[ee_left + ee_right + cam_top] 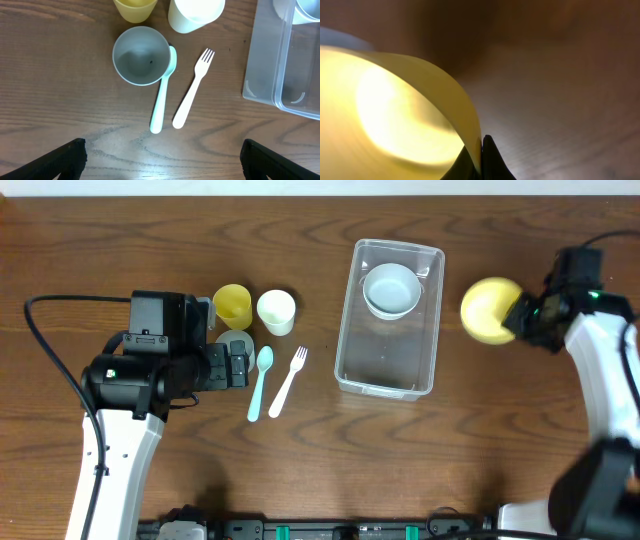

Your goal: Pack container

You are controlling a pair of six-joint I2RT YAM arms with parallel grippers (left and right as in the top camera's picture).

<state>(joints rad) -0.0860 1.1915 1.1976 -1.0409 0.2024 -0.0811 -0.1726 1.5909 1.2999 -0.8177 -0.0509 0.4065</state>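
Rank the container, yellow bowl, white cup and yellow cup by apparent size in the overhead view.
1. container
2. yellow bowl, possibly raised nearer the camera
3. white cup and yellow cup: they look alike, so no ranking between them

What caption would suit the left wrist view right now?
Open left gripper facing grey cup, mint spoon, white fork; yellow cup and white cup beyond, clear container at right.

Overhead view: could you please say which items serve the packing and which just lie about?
In hand: clear plastic rectangular container; white round bowl inside; yellow round bowl in right claw.
Lying about, for now: yellow cup; white cup; grey cup; mint spoon; white fork.
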